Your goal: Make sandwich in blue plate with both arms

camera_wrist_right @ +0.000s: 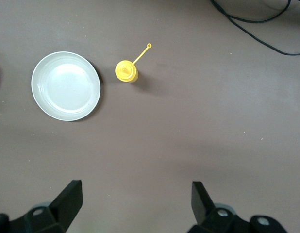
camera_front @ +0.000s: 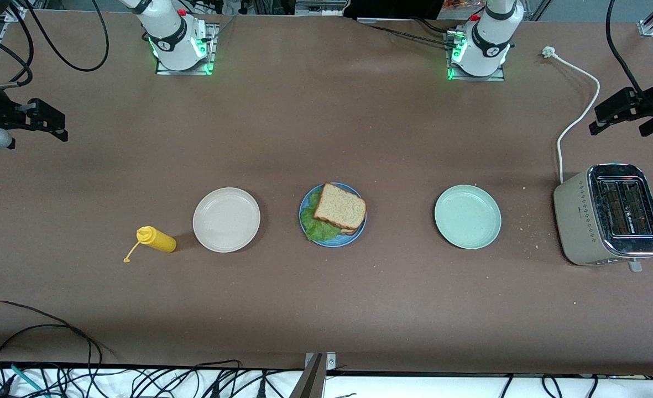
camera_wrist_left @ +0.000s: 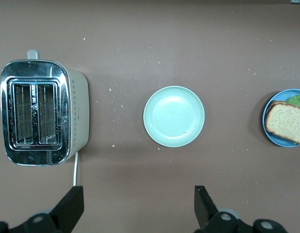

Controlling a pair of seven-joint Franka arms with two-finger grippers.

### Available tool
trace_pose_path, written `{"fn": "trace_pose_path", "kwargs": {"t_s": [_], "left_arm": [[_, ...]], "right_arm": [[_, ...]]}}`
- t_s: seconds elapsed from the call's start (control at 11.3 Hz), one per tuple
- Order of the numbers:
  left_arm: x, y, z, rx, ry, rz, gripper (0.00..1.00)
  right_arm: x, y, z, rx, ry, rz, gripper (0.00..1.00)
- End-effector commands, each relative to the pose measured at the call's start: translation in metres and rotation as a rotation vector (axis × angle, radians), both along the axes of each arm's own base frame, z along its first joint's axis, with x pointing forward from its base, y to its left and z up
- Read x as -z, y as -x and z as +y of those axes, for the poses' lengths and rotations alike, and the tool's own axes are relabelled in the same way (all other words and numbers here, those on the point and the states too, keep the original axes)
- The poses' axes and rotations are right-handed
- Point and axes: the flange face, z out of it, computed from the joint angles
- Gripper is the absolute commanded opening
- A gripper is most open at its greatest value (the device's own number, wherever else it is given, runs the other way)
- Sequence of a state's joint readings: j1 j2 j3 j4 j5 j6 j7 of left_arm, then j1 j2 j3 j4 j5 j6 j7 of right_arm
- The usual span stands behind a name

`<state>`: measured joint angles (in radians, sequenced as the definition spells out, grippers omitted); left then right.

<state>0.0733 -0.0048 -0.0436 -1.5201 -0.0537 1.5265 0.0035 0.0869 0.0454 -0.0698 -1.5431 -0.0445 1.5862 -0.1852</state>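
Observation:
The sandwich (camera_front: pixel 340 208) lies on the blue plate (camera_front: pixel 337 243) in the middle of the table: two brown bread slices stacked, with green lettuce (camera_front: pixel 315 229) sticking out between them. The left wrist view catches the sandwich (camera_wrist_left: pixel 286 122) and the blue plate (camera_wrist_left: pixel 269 130) at its edge. My left gripper (camera_front: pixel 627 130) hangs open and empty over the table at the left arm's end, by the toaster; its open fingers (camera_wrist_left: pixel 139 199) frame bare table. My right gripper (camera_front: pixel 55 124) hangs open and empty over the right arm's end, its gripper (camera_wrist_right: pixel 137 196) likewise over bare table.
A mint-green plate (camera_front: pixel 467 216) lies toward the left arm's end, with a toaster (camera_front: pixel 608 214) and its white cord (camera_front: pixel 572 121) past it. A cream plate (camera_front: pixel 226 219) and a yellow squeeze bottle (camera_front: pixel 157 239) sit toward the right arm's end. Cables (camera_front: pixel 38 331) trail along the front edge.

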Motion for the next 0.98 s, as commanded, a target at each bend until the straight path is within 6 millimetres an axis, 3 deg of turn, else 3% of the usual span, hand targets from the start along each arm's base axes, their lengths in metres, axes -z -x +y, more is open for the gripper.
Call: {"fn": "trace_pose_path", "kwargs": {"t_s": [0.0, 0.89], "left_arm": [[-0.0049, -0.0009, -0.0029, 0.01, -0.021, 0.001, 1.0], [-0.0049, -0.0009, -0.0029, 0.01, -0.021, 0.001, 1.0]], "right_arm": [[-0.0042, 0.0011, -0.0003, 0.017, 0.017, 0.002, 1.0], [0.0012, -0.0013, -0.0039, 0.091, 0.014, 0.01, 1.0]]}}
